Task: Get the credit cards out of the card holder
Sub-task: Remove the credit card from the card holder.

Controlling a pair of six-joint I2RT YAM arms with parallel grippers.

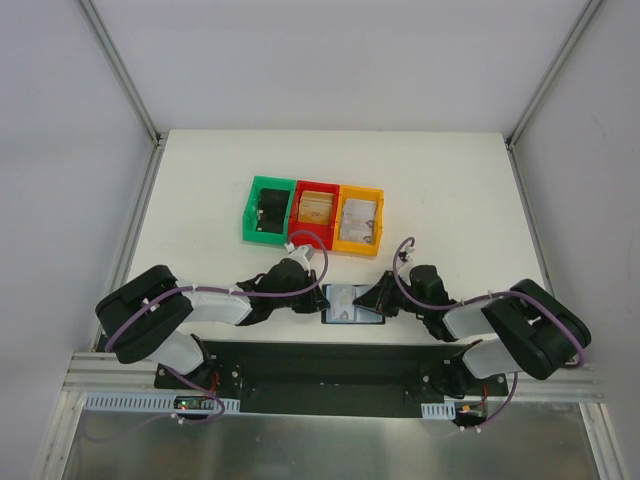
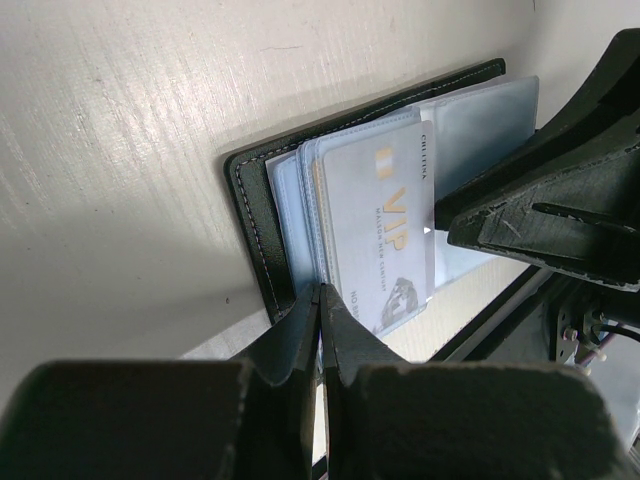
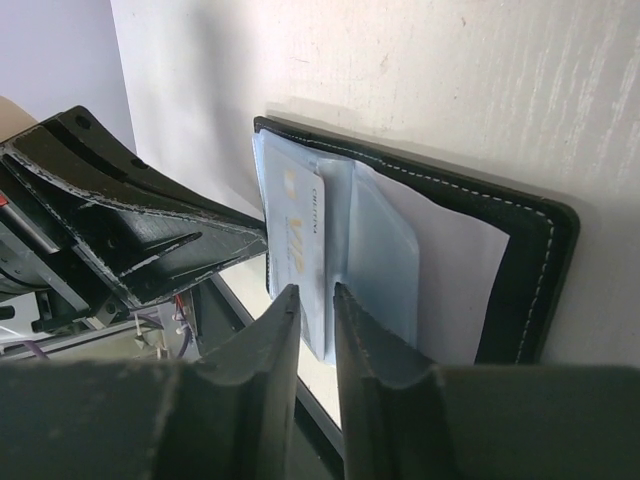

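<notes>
White desk [image 1: 450, 200]: card holder [image 1: 352, 305] open at near edge. Left hand [image 2: 320, 292] clenched at its edge; right hand [image 3: 312, 295] straddles VIP card [image 2: 385, 230], grip unclear. Risk: poorly pinned holder slides off with card.

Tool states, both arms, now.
Left tool: closed, tips at the card holder's edge; grip unclear.
Right tool: slightly open at the VIP credit card's edge.

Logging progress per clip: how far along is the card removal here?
Done: cards lie in the red bin and yellow bin. In hand: left gripper and right gripper are at the open card holder, beside a VIP card in its sleeve. Left: pulling that card out; others may hide behind.
</notes>
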